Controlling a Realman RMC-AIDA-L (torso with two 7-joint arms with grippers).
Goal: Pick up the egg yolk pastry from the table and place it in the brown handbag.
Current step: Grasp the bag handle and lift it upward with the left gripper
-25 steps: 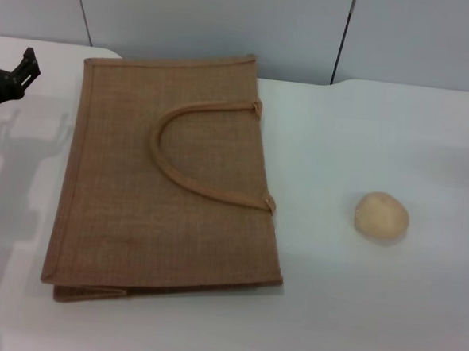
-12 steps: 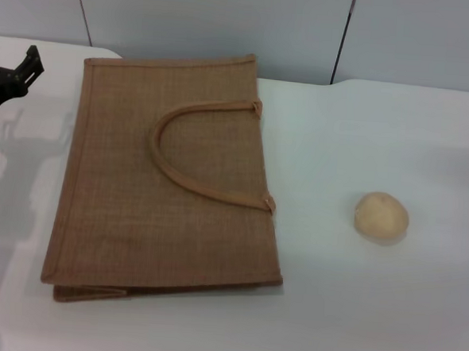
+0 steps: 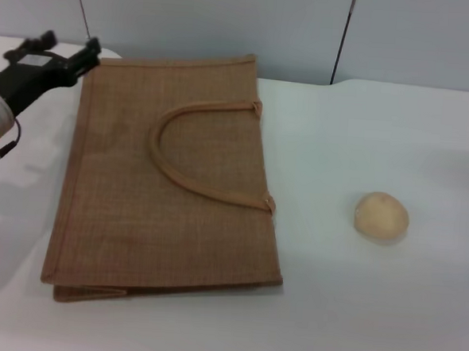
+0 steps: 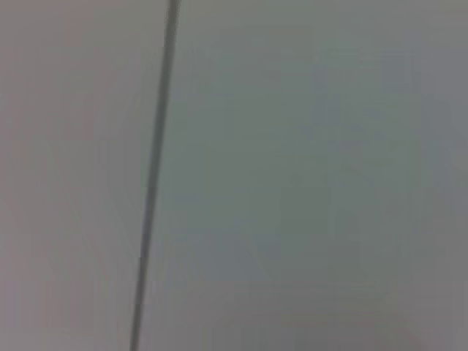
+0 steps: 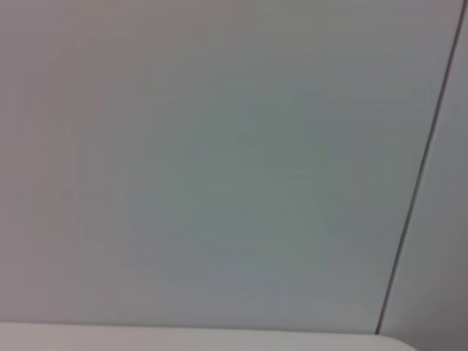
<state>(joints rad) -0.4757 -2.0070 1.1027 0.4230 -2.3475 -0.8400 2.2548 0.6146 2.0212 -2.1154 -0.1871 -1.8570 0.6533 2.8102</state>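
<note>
The brown handbag (image 3: 166, 179) lies flat on the white table (image 3: 369, 311), left of centre, its arched handle (image 3: 196, 153) on top. The egg yolk pastry (image 3: 382, 216), a small pale beige ball, sits on the table to the bag's right, well apart from it. My left gripper (image 3: 65, 47) is open and empty, above the bag's far left corner, fingers pointing away. My right gripper is out of view. Both wrist views show grey wall panels, the right one also a strip of the white table.
A grey panelled wall (image 3: 228, 24) stands behind the table's far edge. A dark panel seam shows in the left wrist view (image 4: 153, 183) and in the right wrist view (image 5: 417, 190). Bare tabletop lies around the pastry.
My left arm has come in from the left edge and risen, moving right toward the bag's far left corner. The bag and pastry have not moved.
</note>
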